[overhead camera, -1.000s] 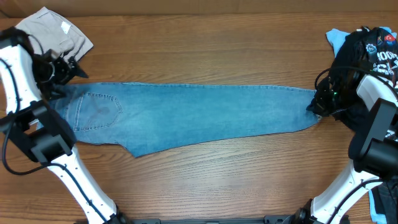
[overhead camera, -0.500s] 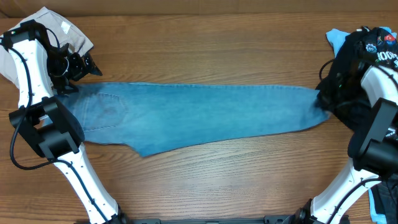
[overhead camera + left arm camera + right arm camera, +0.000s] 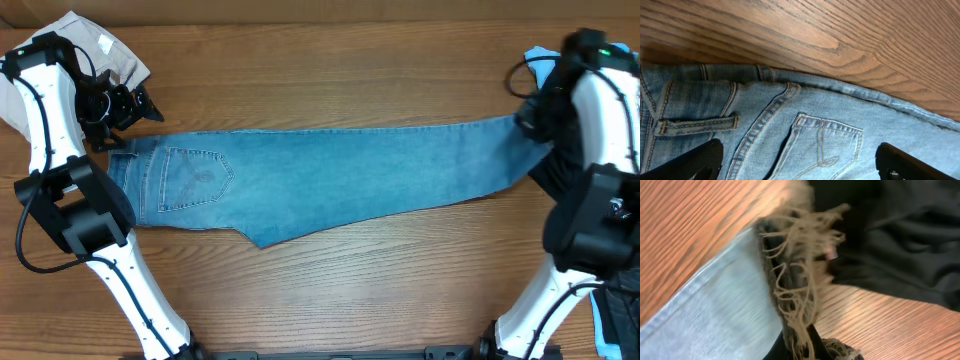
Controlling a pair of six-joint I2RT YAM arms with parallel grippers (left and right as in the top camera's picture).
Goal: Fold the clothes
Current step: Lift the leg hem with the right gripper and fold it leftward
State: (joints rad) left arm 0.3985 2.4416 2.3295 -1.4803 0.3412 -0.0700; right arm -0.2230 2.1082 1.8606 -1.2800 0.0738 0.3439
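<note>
Jeans (image 3: 330, 175) lie with the hem end lifted, light-blue, stitched back pocket up, hem frayed.

This looks like a robotics lab bench. Two white-and-black robot arms (image 3: 42, 110) rise from the near edge of a wood-grain table (image 3: 330, 70), with black cables looping off them.

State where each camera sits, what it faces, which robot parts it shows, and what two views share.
Overhead: above the table, looking straight down on the jeans; both arms show, left gripper by the waistband, right gripper at the hem.
Left wrist: low over the waistband, facing a back pocket; its two dark fingers show, spread wide.
Right wrist: close on the frayed hem beside a black garment; a dark fingertip shows below.
Shared: overhead and left wrist both show the back pocket.
</note>
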